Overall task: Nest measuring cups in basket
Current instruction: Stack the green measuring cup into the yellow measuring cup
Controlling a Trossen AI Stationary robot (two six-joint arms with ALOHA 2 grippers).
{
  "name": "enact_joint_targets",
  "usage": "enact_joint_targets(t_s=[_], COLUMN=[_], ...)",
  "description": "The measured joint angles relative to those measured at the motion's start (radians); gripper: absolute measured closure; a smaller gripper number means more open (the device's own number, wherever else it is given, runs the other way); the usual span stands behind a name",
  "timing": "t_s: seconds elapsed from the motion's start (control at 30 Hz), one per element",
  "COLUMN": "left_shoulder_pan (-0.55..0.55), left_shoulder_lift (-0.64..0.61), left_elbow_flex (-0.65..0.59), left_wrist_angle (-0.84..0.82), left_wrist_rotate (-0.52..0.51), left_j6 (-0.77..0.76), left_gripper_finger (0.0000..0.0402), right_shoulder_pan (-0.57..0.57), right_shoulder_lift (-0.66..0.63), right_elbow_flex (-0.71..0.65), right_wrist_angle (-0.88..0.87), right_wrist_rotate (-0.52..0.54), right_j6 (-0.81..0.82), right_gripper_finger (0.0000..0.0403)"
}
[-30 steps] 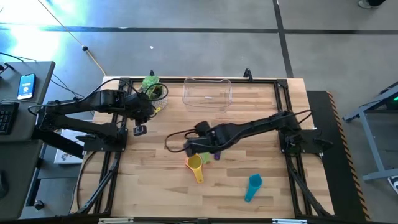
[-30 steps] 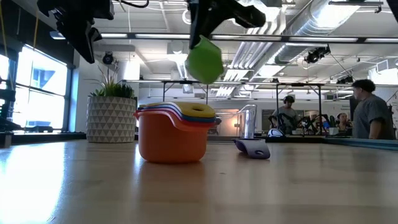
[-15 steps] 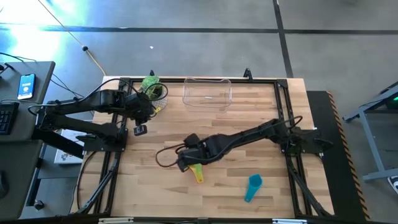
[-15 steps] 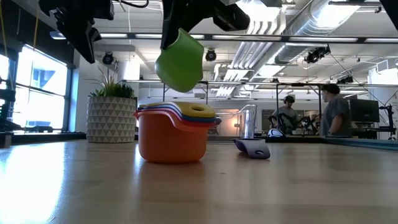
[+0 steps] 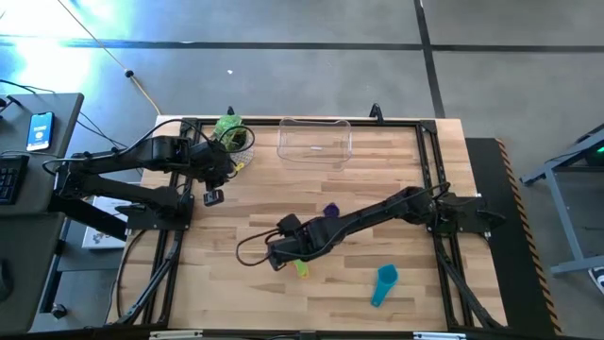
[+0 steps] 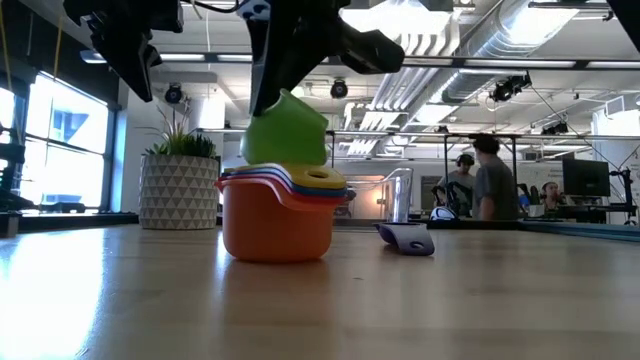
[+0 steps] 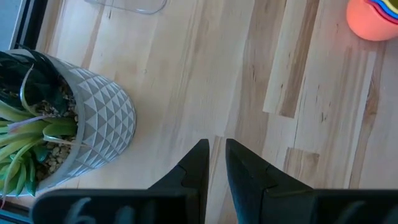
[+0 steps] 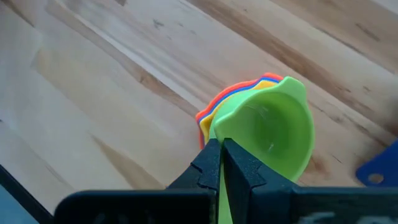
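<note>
My right gripper (image 8: pixel 221 163) is shut on the green measuring cup (image 8: pixel 268 129), right over a stack of nested cups (image 6: pixel 278 215) with the orange one outermost and red, blue and yellow rims (image 8: pixel 208 115) showing. In the low view the green cup (image 6: pixel 286 130) is tilted, its bottom level with the stack's rim. The purple cup (image 5: pixel 330 210) lies on the table beyond the stack, and the teal cup (image 5: pixel 384 283) lies near the front edge. The clear basket (image 5: pixel 314 140) stands at the far edge. My left gripper (image 7: pixel 212 163) waits slightly open beside the plant. My right gripper pinches the green cup by its handle side at the rim (image 8: pixel 231 138) between both fingers, coming slanting down from above. The cup is tilted, mouth facing back up at the wrist. Whether its bottom (image 6: pixel 280 160) touches the stack's rim, I cannot tell.
A white-potted plant (image 5: pixel 231 132) stands at the far left, left of the basket. The stack's yellow handle (image 5: pixel 302 269) sticks out toward the near edge. Black frame rails run along the table's sides. People move in the room behind the table.
My right gripper has carried the green cup toward the table's near left and downward, from above and beyond the stack to directly over it. The cup has dropped to the stack's rim, tilting as it went. The purple cup has come out from under the arm.
</note>
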Motion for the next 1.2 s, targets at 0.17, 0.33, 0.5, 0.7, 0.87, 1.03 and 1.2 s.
enact_joint_targets(t_s=[0.17, 0.33, 0.5, 0.7, 0.87, 1.03, 1.2], left_shoulder_pan=[0.0, 0.0, 0.0, 0.0, 0.0, 0.0, 0.0], left_shoulder_lift=[0.0, 0.0, 0.0, 0.0, 0.0, 0.0, 0.0], left_elbow_flex=[0.0, 0.0, -0.001, -0.001, -0.001, -0.001, -0.001], left_wrist_angle=[0.0, 0.0, 0.0, 0.0, 0.0, 0.0, 0.0], left_wrist_rotate=[0.0, 0.0, 0.0, 0.0, 0.0, -0.001, 0.0], left_j6=[0.0, 0.0, 0.001, 0.002, 0.003, 0.003, 0.003], left_gripper_finger=[0.0358, 0.0358, 0.0358, 0.0358, 0.0358, 0.0357, 0.0357], right_shoulder_pan=[0.001, 0.0, 0.0, 0.0, 0.0, 0.0, -0.002], right_shoulder_lift=[0.007, 0.007, 0.007, 0.007, 0.007, 0.007, 0.007], right_elbow_flex=[0.0, 0.0, 0.0, 0.0, 0.0, 0.0, 0.0], right_wrist_angle=[-0.001, -0.004, -0.008, -0.008, -0.008, -0.008, -0.009], right_wrist_rotate=[-0.007, -0.01, -0.011, -0.019, -0.006, -0.008, -0.037], right_j6=[-0.001, -0.026, -0.051, -0.054, -0.054, -0.054, -0.044], right_gripper_finger=[0.0403, 0.0403, 0.0403, 0.0402, 0.0402, 0.0402, 0.0373])
